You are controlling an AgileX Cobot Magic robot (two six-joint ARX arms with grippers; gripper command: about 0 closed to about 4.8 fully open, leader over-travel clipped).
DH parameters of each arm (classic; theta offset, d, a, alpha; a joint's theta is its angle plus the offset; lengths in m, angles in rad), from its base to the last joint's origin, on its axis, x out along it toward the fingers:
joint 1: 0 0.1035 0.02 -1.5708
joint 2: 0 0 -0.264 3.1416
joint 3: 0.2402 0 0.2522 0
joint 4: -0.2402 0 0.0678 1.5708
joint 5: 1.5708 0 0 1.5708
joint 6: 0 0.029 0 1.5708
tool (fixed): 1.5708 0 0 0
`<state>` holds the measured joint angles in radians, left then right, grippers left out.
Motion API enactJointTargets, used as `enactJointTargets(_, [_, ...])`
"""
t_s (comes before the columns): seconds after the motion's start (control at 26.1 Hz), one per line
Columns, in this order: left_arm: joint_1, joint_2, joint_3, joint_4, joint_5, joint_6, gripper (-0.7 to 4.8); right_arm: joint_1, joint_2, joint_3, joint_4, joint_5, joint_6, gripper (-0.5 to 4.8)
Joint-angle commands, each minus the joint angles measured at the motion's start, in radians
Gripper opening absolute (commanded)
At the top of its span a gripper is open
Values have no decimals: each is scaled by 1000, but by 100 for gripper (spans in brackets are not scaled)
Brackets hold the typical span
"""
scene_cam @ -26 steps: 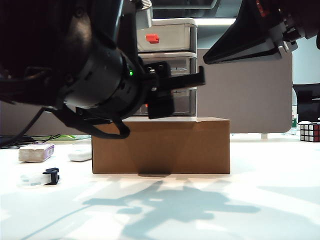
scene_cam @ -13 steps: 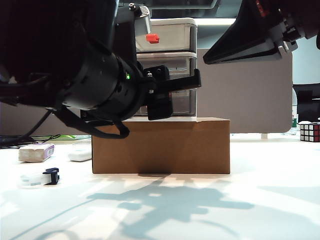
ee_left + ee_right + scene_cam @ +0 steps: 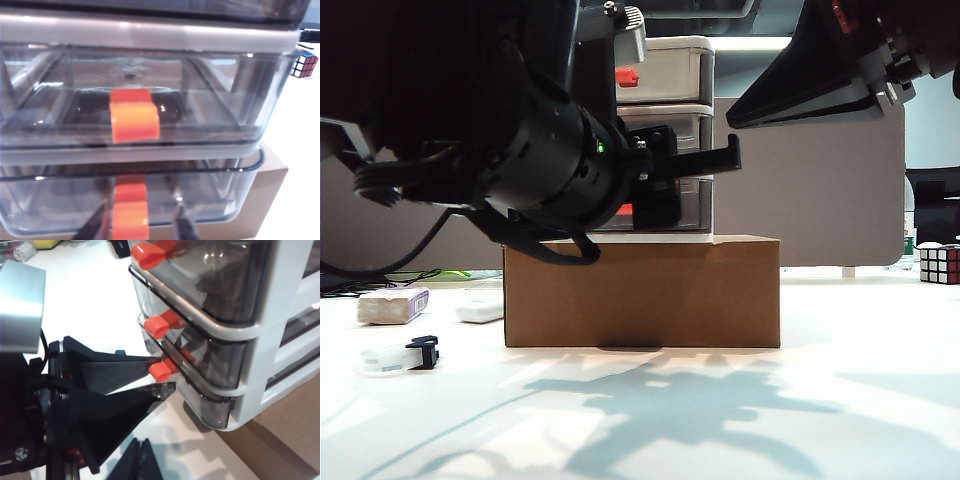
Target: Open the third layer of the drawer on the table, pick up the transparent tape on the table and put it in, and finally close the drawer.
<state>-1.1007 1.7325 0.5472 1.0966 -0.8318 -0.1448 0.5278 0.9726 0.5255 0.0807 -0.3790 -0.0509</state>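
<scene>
The box (image 3: 642, 292) sits mid-desk and carries the drawer (image 3: 670, 75), a white three-tier unit with smoky grey trays and orange-red handles. By the desk's left edge lie a white block (image 3: 392, 305) with a purple label and, just beside it, a flat white oblong (image 3: 480, 310). A colour cube (image 3: 939, 263) stands at the far right edge. From the exterior camera your left arm (image 3: 520, 150) is the main obstruction: it covers the left half of the drawer's front and most of the lower two tiers.

Your left fingers (image 3: 120, 367) are level with the third layer (image 3: 215, 200), pointing at its front. Its handle (image 3: 161, 371) lies between the two tips. The fingers stand parted, one on each side of the handle. The left wrist camera shows a gap on one side, so they are not clenched on it.

Your right fingers (image 3: 150, 465) hang high over the right side of the desk, well apart from the drawer and angled toward it. They are pressed together with nothing between them.

The tape (image 3: 400, 355) lies on the desk (image 3: 820, 400) near the front left corner, in front of the white block. Its black clip points toward the box, and it is well apart from both sets of fingers.
</scene>
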Motion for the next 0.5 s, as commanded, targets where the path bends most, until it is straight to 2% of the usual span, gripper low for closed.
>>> enactJointTargets(0.04, [2, -3, 1, 12, -4, 14, 115, 1, -3, 4, 13, -6, -5, -5])
enactJointTargets(0.23, [6, 2, 1, 11, -1, 14, 106, 1, -3, 4, 13, -5, -5, -5])
enactJointTargets(0.31, [6, 4, 1, 11, -1, 14, 42, 1, -3, 4, 13, -5, -5, -5])
enactJointTargets(0.5, [5, 8, 1, 9, -2, 8, -6, 7, 17, 5, 77, -13, -1, -5])
